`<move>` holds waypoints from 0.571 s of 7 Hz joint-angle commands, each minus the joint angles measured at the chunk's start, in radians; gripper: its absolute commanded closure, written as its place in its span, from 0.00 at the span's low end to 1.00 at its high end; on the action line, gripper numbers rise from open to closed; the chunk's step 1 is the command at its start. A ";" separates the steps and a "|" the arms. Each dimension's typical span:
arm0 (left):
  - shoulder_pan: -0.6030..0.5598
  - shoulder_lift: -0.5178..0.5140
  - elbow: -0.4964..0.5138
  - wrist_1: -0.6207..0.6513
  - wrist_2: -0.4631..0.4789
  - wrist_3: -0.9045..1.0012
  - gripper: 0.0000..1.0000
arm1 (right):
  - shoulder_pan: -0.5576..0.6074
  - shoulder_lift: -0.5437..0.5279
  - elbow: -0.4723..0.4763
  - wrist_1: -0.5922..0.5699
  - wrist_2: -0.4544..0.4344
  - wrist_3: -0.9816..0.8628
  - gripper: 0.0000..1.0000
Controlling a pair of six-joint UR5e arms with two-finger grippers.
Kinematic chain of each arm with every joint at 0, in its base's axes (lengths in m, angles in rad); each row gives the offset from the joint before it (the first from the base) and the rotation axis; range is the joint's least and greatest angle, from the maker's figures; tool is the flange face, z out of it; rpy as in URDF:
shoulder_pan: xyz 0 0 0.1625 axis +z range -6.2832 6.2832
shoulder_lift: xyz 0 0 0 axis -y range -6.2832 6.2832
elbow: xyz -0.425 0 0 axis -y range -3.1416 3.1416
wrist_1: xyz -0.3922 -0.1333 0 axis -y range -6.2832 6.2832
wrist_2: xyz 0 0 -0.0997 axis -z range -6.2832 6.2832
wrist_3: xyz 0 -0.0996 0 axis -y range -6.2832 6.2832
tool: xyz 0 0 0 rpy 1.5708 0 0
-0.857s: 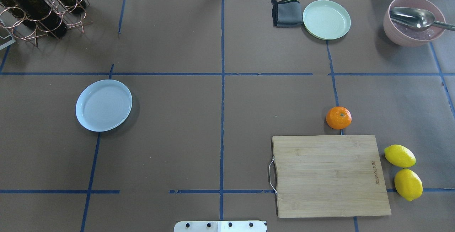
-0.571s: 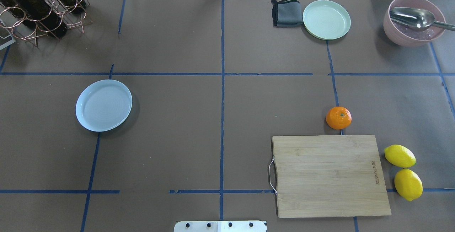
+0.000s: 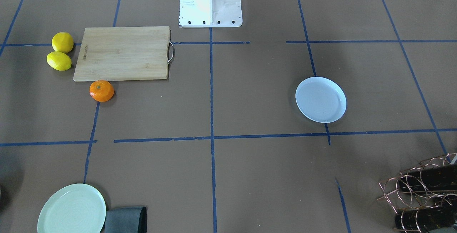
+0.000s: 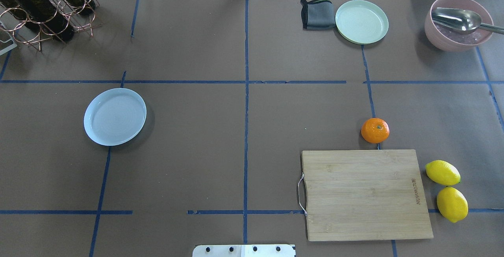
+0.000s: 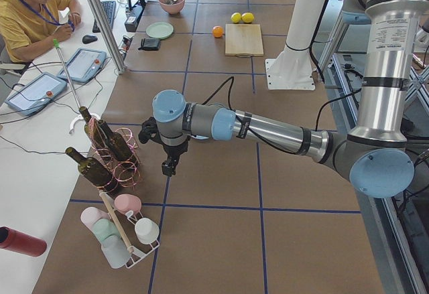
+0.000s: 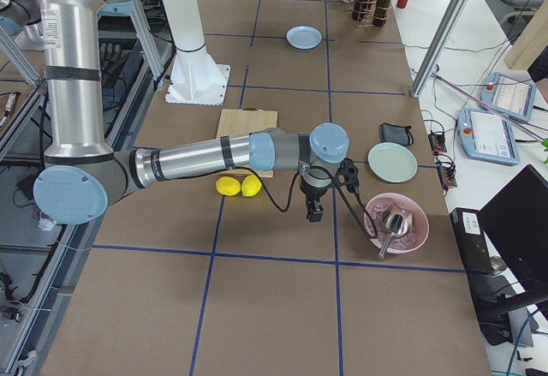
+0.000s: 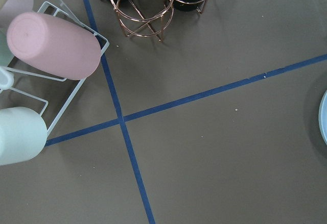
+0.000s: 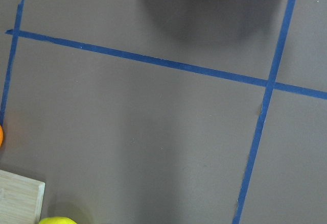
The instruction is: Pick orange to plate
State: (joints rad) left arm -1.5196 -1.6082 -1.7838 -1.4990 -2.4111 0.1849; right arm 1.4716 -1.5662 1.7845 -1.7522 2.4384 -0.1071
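The brown, blue-taped table [image 4: 197, 150] is bearing the orange [image 4: 375, 130] just beside a cutting board [image 4: 364, 194]; the plate [image 4: 115, 117] is lying well apart.

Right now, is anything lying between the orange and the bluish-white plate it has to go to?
Nothing visible. Between the orange and the plate there is only bare table crossed by a blue tape line. The cutting board sits just on the robot's side of the orange, off that straight line.

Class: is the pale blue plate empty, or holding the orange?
Empty. The plate is bare; the orange sits on the table by the cutting board.
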 commanded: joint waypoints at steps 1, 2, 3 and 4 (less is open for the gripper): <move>0.150 -0.004 -0.011 -0.117 -0.002 -0.185 0.00 | -0.004 0.000 0.003 0.002 0.004 -0.002 0.00; 0.276 -0.004 0.012 -0.323 0.007 -0.431 0.00 | -0.004 -0.021 -0.008 0.029 0.023 -0.003 0.00; 0.432 -0.002 0.052 -0.509 0.015 -0.678 0.00 | -0.013 -0.025 -0.011 0.049 0.040 -0.002 0.00; 0.543 -0.004 0.061 -0.617 0.112 -0.929 0.00 | -0.019 -0.031 -0.016 0.097 0.045 -0.002 0.00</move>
State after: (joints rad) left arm -1.1124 -1.6112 -1.7424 -1.9677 -2.3709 -0.4724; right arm 1.4598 -1.5896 1.7738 -1.6975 2.4735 -0.1092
